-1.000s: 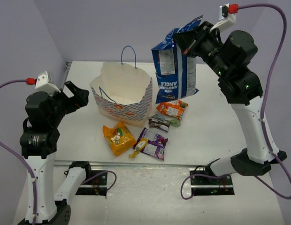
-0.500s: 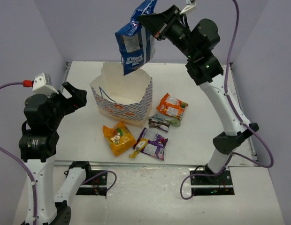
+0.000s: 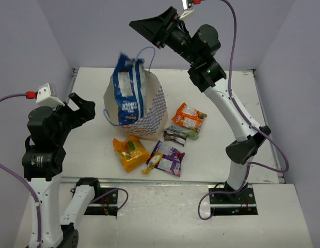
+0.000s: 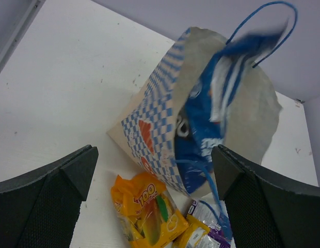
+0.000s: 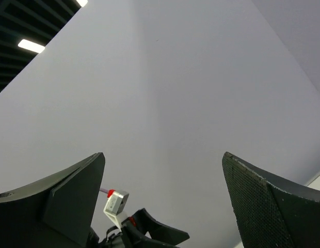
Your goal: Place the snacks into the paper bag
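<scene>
The right fingers (image 3: 149, 27) are high above the tabletop (image 3: 88, 82), up and to the right of the paper bag (image 3: 149, 111), and they are spread wide with nothing between them. In the right wrist view the two fingers (image 5: 51, 201) frame a pale wall and part of the left gripper. The large blue-and-white bag (image 3: 128, 93) is well apart from them. It stands upright in the mouth of the paper bag, with its lower part inside and its top sticking out above the rim, and its outline is blurred.

In the left wrist view the same blue-and-white bag (image 4: 201, 129) fills much of the opening of the paper bag (image 4: 149, 129), beside a thin blue cord handle. The left fingers (image 3: 86, 107) are also spread and empty. They are held off the tabletop to the left of the paper bag, near it but not touching.

The other snacks lie on the tabletop in front of the paper bag. The yellow-orange bag (image 3: 130, 152) is nearest its front, the purple packet (image 3: 168, 156) is just beside that, and the small dark brown bar (image 3: 175, 136) and the orange packet with green (image 3: 189, 118) are to the right
</scene>
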`<state>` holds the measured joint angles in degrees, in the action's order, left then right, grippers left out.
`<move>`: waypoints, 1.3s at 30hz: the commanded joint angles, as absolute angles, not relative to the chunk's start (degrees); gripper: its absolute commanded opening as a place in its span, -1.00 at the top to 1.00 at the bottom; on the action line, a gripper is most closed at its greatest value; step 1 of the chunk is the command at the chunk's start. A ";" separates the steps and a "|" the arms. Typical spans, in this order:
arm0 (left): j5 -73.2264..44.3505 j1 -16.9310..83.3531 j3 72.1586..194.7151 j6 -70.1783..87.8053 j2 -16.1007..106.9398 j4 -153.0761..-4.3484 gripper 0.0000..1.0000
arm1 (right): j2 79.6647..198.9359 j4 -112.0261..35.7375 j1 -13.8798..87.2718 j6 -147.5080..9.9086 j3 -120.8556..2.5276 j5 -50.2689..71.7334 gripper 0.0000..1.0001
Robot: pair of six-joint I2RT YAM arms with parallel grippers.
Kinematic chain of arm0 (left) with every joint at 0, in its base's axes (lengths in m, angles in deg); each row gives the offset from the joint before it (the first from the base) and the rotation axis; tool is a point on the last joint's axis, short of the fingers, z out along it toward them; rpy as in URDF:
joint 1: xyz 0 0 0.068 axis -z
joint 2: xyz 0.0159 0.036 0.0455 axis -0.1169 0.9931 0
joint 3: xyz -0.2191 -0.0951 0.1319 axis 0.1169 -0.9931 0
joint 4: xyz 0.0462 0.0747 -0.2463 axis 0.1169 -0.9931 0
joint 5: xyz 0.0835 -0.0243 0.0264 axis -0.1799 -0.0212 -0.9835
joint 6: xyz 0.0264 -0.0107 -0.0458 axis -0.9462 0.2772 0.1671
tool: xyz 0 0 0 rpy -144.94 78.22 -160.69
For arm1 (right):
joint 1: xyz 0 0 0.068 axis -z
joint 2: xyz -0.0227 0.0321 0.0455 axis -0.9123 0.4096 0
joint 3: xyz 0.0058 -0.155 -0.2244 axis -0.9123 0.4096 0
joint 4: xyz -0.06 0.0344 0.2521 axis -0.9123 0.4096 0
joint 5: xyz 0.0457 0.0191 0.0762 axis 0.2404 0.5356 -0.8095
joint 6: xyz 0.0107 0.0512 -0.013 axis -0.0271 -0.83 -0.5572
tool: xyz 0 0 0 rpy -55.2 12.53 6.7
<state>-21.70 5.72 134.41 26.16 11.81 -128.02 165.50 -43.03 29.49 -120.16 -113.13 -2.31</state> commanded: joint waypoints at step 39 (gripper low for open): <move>-22.26 5.92 141.51 28.08 20.02 -121.51 -1.00 | 133.19 -32.22 22.15 -89.57 -36.27 -8.97 -0.98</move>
